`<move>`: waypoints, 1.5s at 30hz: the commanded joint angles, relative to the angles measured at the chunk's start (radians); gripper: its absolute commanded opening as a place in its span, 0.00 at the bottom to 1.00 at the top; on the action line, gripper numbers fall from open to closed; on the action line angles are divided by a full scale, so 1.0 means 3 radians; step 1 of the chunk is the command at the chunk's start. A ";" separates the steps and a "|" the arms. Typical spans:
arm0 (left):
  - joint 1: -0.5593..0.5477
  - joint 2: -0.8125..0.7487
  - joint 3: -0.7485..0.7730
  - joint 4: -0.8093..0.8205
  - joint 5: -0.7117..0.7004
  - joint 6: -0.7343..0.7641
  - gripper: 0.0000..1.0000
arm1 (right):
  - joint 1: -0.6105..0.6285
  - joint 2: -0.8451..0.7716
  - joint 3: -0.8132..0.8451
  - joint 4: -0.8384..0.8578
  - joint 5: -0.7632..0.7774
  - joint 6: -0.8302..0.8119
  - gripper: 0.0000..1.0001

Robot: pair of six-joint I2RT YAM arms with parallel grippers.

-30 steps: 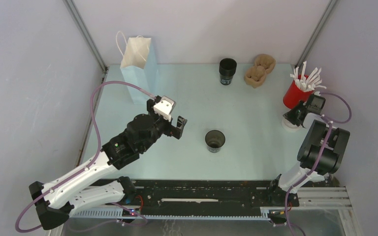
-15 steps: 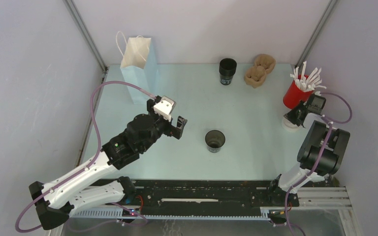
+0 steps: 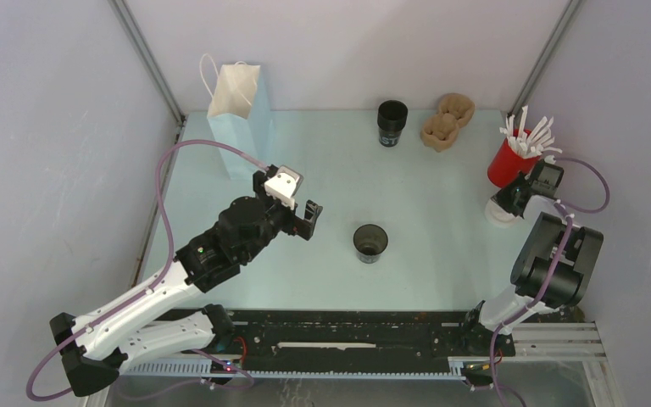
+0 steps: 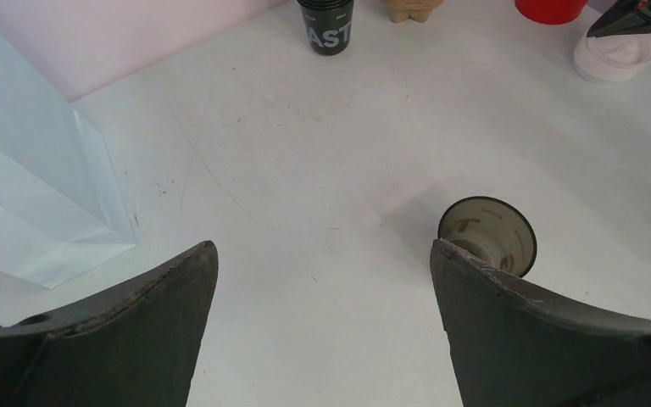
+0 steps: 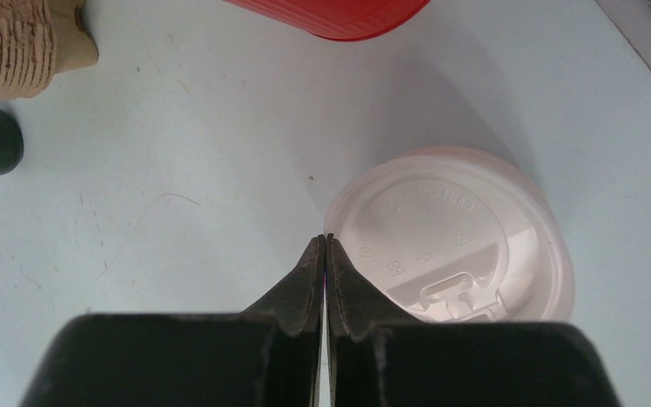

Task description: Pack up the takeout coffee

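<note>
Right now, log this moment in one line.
left gripper open, by lidless cup | right gripper shut at rim of white lid

A white paper bag (image 3: 236, 114) stands back left on the worktop (image 3: 441, 212). A lettered black cup (image 3: 392, 123) and brown cardboard sleeves (image 3: 447, 120) sit along the back. A red cup (image 3: 505, 165) of white sticks (image 3: 530, 136) stands far right, and an open dark cup (image 3: 370, 242) sits mid-worktop.

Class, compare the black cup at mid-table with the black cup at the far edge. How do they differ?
The far cup bears white lettering; the mid-table cup shows lettering too. The far cup stands beside brown cardboard pieces; the mid-table cup stands alone, in front of the open left gripper. Both are upright and dark.
</note>
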 commanded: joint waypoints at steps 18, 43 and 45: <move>-0.0017 -0.0023 -0.0018 0.0138 0.0054 0.0050 1.00 | -0.0073 -0.0305 0.0012 -0.0078 0.0016 0.0125 0.00; -0.0020 -0.0085 0.0102 0.0067 0.0246 -0.0149 1.00 | -0.0100 -0.1412 -0.0188 -0.0531 -0.0344 0.0275 0.00; -0.0019 -0.0120 0.0139 0.0046 0.0301 -0.0243 1.00 | -0.0026 -0.1580 -0.0206 -0.0602 -0.0551 0.0288 0.00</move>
